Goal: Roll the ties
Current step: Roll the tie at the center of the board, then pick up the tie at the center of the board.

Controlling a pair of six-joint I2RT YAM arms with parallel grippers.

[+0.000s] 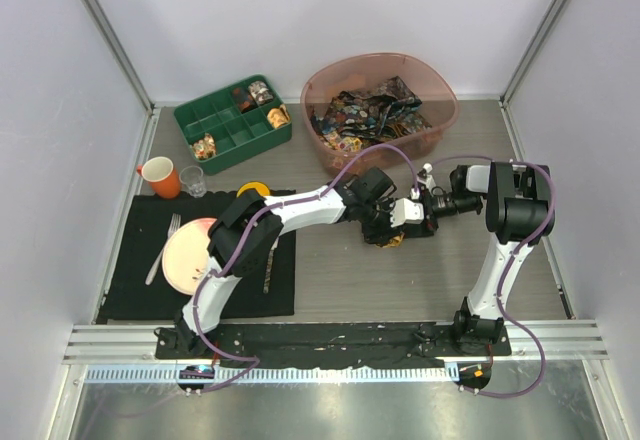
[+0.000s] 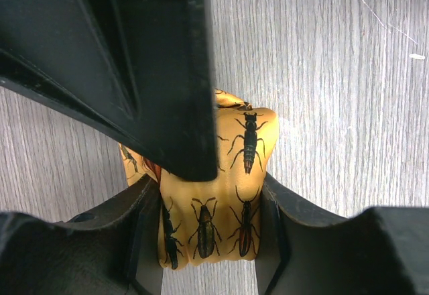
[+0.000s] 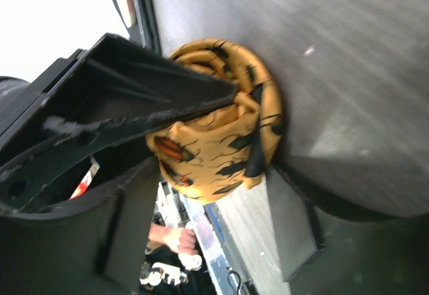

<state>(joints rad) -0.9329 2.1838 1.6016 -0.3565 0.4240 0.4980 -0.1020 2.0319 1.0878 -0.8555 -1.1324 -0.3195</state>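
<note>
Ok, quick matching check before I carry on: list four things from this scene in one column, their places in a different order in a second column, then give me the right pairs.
Things
1. yellow insect-print tie
2. dark printed ties
3. orange mug
4. plate

Places
A. on the black mat
B. rolled up, gripped in the left hand
C. piled in the pink tub
D. beside the clear glass, past the mat's far edge

Pairs: 1-B, 2-C, 3-D, 4-A
</note>
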